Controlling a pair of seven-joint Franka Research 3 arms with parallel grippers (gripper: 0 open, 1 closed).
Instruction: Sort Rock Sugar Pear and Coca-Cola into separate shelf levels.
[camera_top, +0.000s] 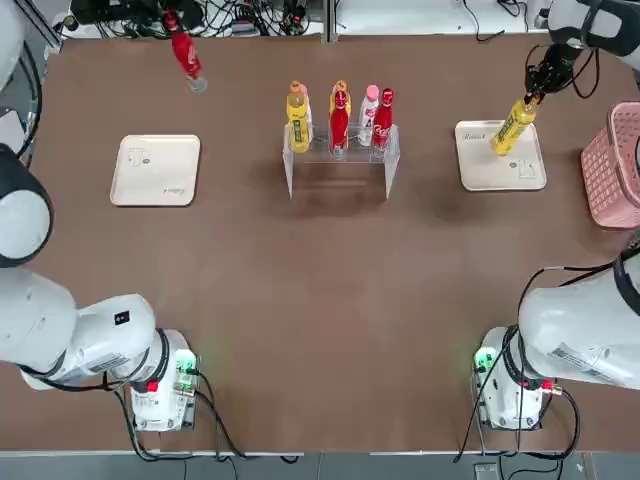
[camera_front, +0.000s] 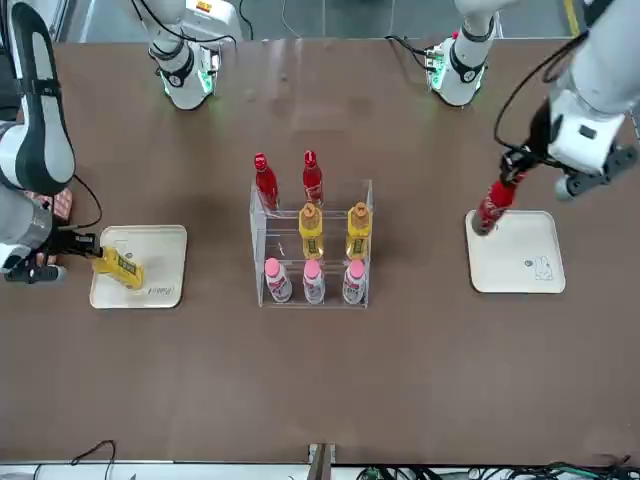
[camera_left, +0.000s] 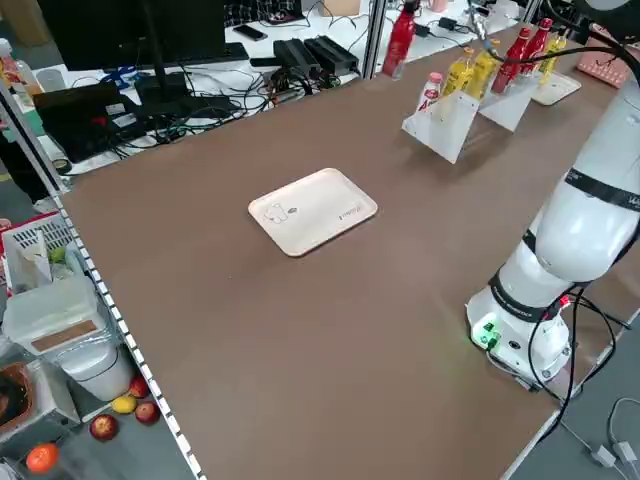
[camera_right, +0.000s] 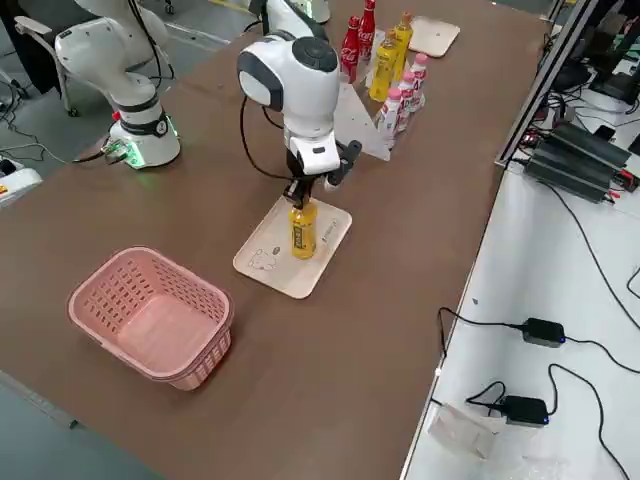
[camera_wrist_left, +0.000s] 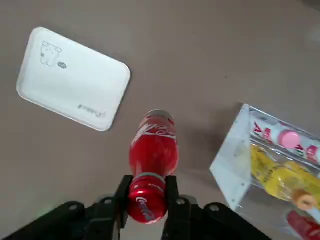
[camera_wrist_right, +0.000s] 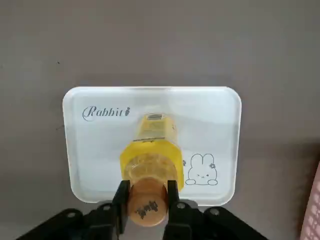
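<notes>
My left gripper (camera_top: 172, 22) is shut on the cap end of a red Coca-Cola bottle (camera_top: 186, 57) and holds it in the air between the left beige tray (camera_top: 155, 170) and the rack. The right gripper (camera_top: 535, 92) is shut on the orange cap of a yellow Rock Sugar Pear bottle (camera_top: 514, 126), whose base is at or just above the right tray (camera_top: 500, 170). In the clear acrylic rack (camera_front: 312, 245), two Coca-Cola bottles (camera_front: 266, 182) stand on the top tier, two yellow bottles (camera_front: 311, 231) on the middle tier and three white pink-capped bottles (camera_front: 313, 282) on the lowest.
A pink basket (camera_top: 612, 165) sits at the table's right edge beside the right tray. Cables and boxes line the far edge behind the table. The arm bases stand at the near corners.
</notes>
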